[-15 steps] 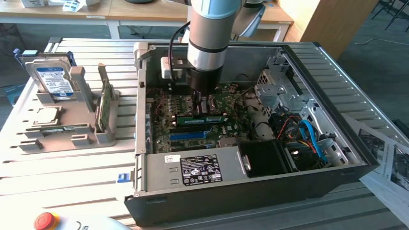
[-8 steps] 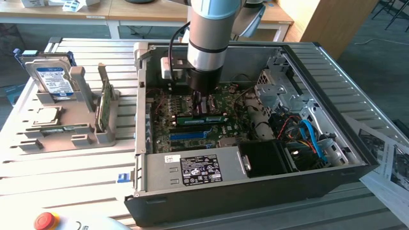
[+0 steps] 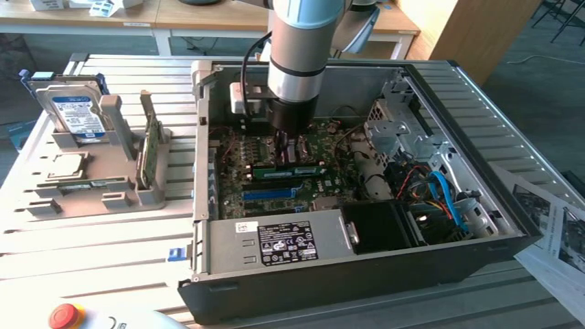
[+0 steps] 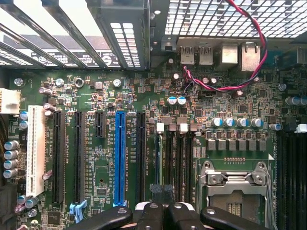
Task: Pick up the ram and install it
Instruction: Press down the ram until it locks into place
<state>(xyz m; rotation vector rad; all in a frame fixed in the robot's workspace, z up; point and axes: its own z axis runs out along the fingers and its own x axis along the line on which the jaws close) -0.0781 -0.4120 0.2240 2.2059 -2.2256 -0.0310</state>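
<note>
Gripper (image 3: 290, 140): lowered inside the open computer case (image 3: 475, 205), jaws closed over the motherboard (image 4: 144, 96) memory slots. Ram (image 3: 290, 169): green stick lying along the slots just below the jaws, apparently seated. Spare stick (image 3: 146, 154): upright in grey holder (image 3: 109, 178), tabletop's left.

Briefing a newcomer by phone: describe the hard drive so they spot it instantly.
Find the black computer case; on the exterior view's left of it sits a grey holder. The hard drive stands upright in it, the only silver box with a blue-white label.
</note>
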